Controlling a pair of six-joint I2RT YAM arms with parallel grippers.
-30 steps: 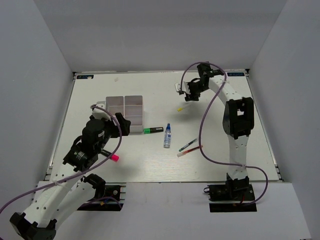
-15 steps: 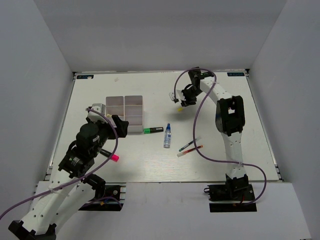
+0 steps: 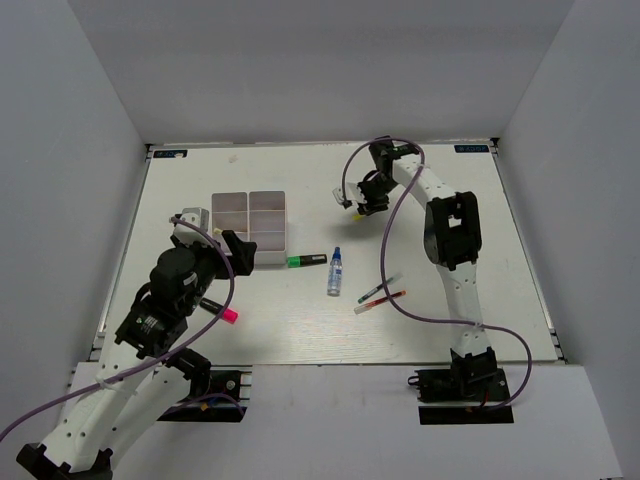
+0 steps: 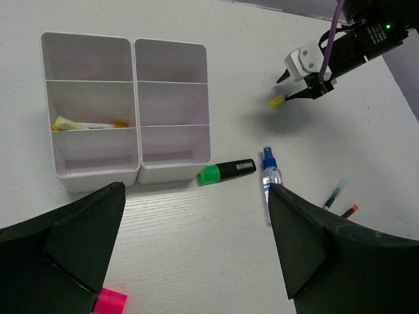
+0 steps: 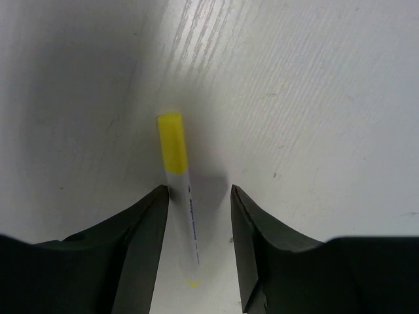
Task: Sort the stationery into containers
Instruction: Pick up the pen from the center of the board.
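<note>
Right of the tray (image 4: 134,104), the right gripper (image 5: 198,190) jaws are part open around the yellow-ended pen (image 5: 171,140); the left gripper (image 4: 196,188) jaws gape.

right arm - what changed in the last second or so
The right gripper has come down around the yellow-capped pen. The left gripper barely shifted; the green highlighter, blue-capped tube and pink-capped marker lie where they were.

Left gripper (image 4: 196,242) spread wide; right gripper (image 5: 198,203) part open.
</note>
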